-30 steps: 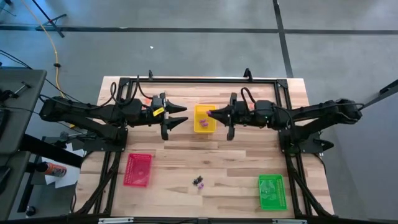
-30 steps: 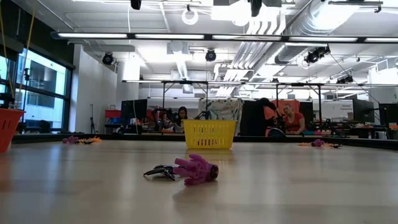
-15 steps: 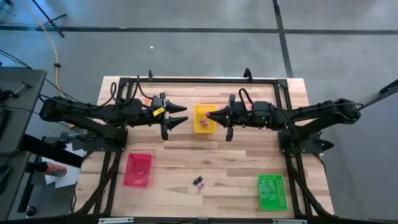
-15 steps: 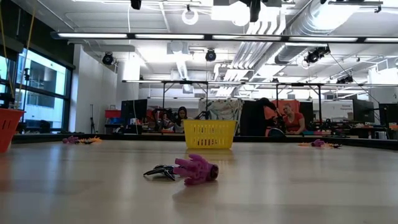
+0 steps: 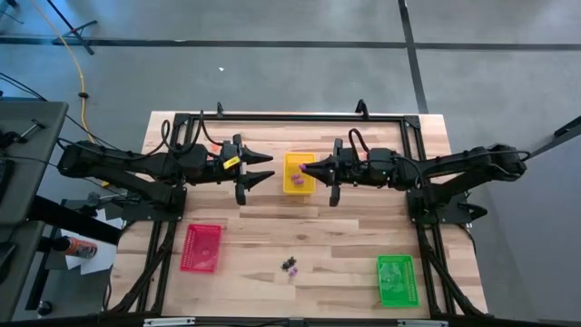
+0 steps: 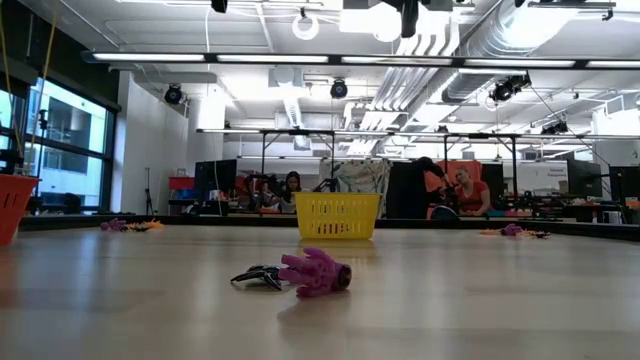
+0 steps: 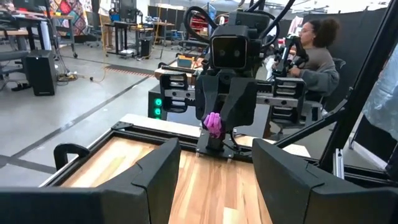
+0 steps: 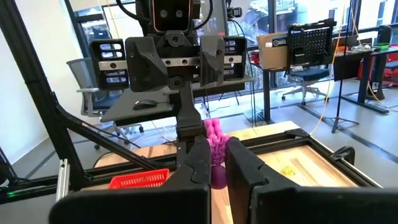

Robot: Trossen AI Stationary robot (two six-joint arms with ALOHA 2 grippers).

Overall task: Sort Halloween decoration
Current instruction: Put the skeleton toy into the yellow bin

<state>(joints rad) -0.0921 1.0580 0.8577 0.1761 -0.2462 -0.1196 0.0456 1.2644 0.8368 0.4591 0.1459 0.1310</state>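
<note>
My right gripper (image 5: 307, 166) hangs over the yellow tray (image 5: 300, 184), shut on a purple hand-shaped trinket (image 8: 214, 138). Other purple trinkets (image 5: 297, 180) lie inside that tray. My left gripper (image 5: 260, 168) is open, level with it just left of the tray, and holds nothing. It faces the right gripper and its purple trinket (image 7: 213, 124). Near the table's near edge a purple hand trinket (image 6: 316, 272) and a black one (image 6: 258, 276) lie on the wood, the same small cluster (image 5: 290, 265) as seen from above. My right gripper pinches the purple hand-shaped trinket between its two fingers (image 8: 244, 163). The trinket's fingered end (image 8: 213, 129) sticks out beyond the fingertips. The gripper comes in level from the table's right, and the trinket is lifted clear above the yellow tray.
A red tray (image 5: 201, 247) sits near the left front of the table and a green tray (image 5: 396, 280) at the right front. A black frame (image 5: 290, 118) runs round the table. Bare wood lies between the trays. People sit at benches beyond the table.
My right gripper has stayed in place, over the yellow tray, with the purple trinket still in its fingers. Nothing has moved.
</note>
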